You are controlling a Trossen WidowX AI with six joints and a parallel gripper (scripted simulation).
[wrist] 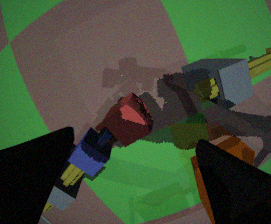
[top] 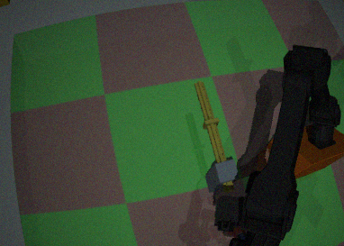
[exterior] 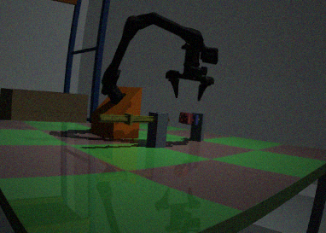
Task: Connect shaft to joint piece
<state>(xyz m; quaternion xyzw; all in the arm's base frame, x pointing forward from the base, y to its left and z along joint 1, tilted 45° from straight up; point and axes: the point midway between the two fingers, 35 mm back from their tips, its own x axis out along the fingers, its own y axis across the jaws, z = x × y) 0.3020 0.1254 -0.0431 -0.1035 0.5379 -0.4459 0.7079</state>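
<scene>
My gripper (exterior: pixel 188 98) (wrist: pixel 136 140) is open and empty, above the red square joint piece (exterior: pixel 185 118) (wrist: pixel 122 120). A blue hinge part (wrist: pixel 89 155) (exterior: pixel 196 119) links it to the short yellow first shaft (wrist: pixel 72 174) at the fixed grey block (exterior: pixel 197 132) (wrist: pixel 61 198). The joint piece's opening faces roughly toward the second block (top: pixel 225 171) (exterior: pixel 158 131) (wrist: pixel 236 82); exact alignment cannot be told. The yellow second shaft (top: pixel 217 143) (exterior: pixel 115 118) (wrist: pixel 262 63) passes through that block, its near end sticking out a little, with a gap to the joint piece. The arm hides the joint in the top view.
The arm's orange base (top: pixel 315 155) (exterior: pixel 128 113) (wrist: pixel 242 150) stands beside the second shaft. A collar (top: pixel 211 123) (exterior: pixel 128 119) sits on that shaft, away from its block. A brown box (exterior: pixel 49 105) and a blue-and-orange shelf rack (exterior: pixel 99 40) are in the background.
</scene>
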